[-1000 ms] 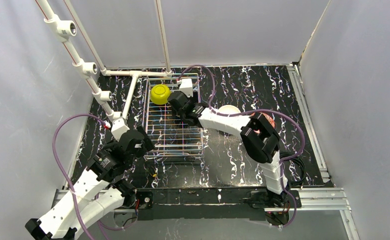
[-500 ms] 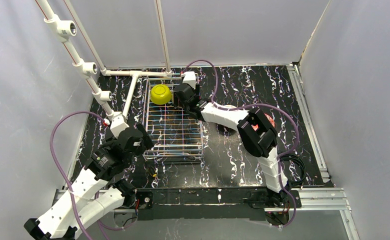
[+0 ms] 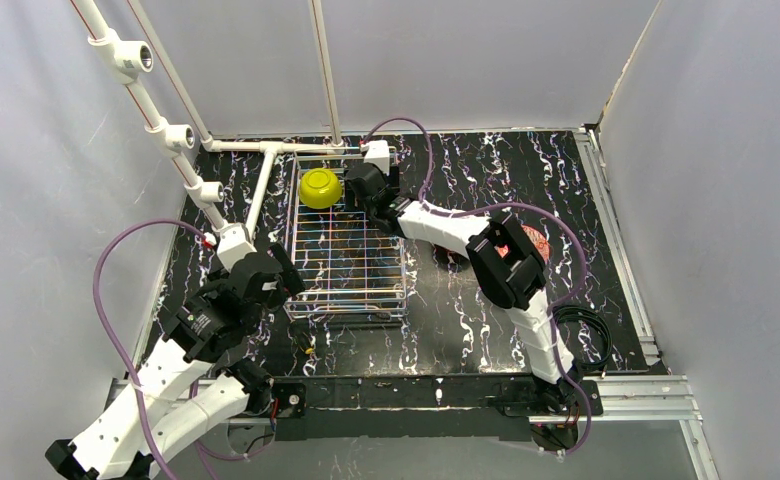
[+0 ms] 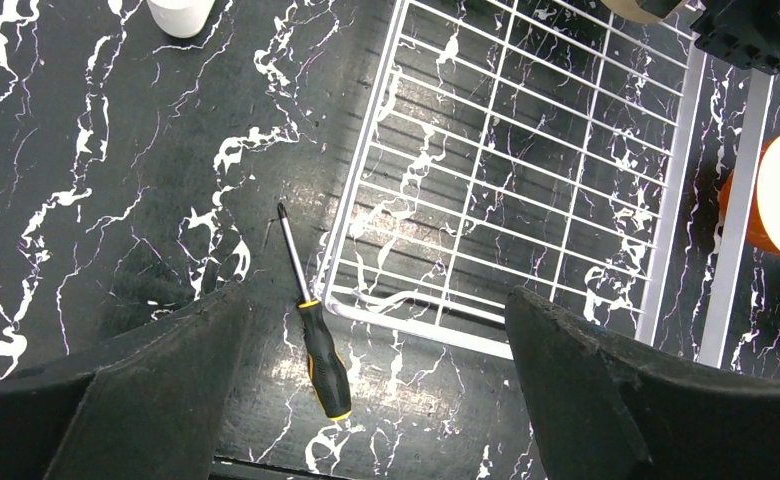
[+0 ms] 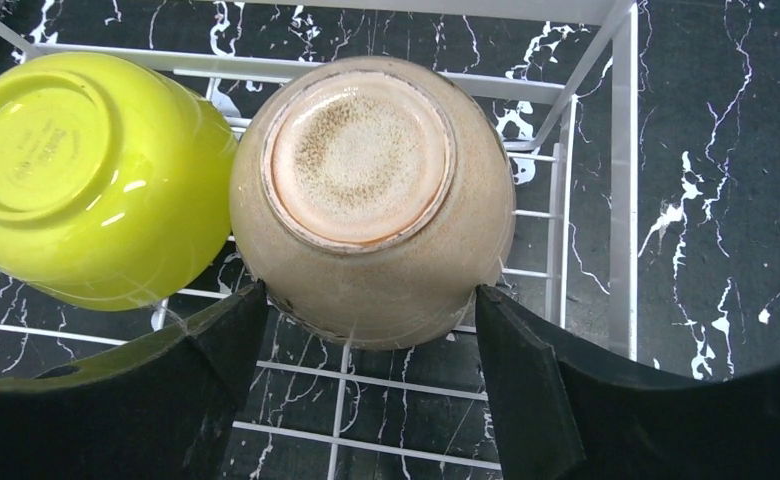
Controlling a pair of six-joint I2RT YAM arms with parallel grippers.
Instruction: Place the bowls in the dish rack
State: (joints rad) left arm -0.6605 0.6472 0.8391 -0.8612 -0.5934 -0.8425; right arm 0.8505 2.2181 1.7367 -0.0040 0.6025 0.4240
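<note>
The wire dish rack (image 3: 349,268) lies at the table's middle left. A lime-yellow bowl (image 3: 320,187) sits upside down in its far left corner, also in the right wrist view (image 5: 76,170). My right gripper (image 3: 365,188) reaches over the rack's far right corner. It is opening around a beige bowl (image 5: 366,190), upside down beside the lime one, with a finger on each side (image 5: 368,300). My left gripper (image 4: 376,295) is open and empty above the rack's near left corner (image 4: 351,305). An orange bowl (image 4: 778,195) stands right of the rack.
A black-and-yellow screwdriver (image 4: 316,340) lies on the table by the rack's near left corner. A white pipe frame (image 3: 228,160) stands left of the rack. A reddish bowl (image 3: 537,240) shows behind the right arm. Grey walls enclose the table.
My right gripper has carried the beige bowl towards the rack's far right corner, beside the lime bowl. The left arm has shifted slightly.
</note>
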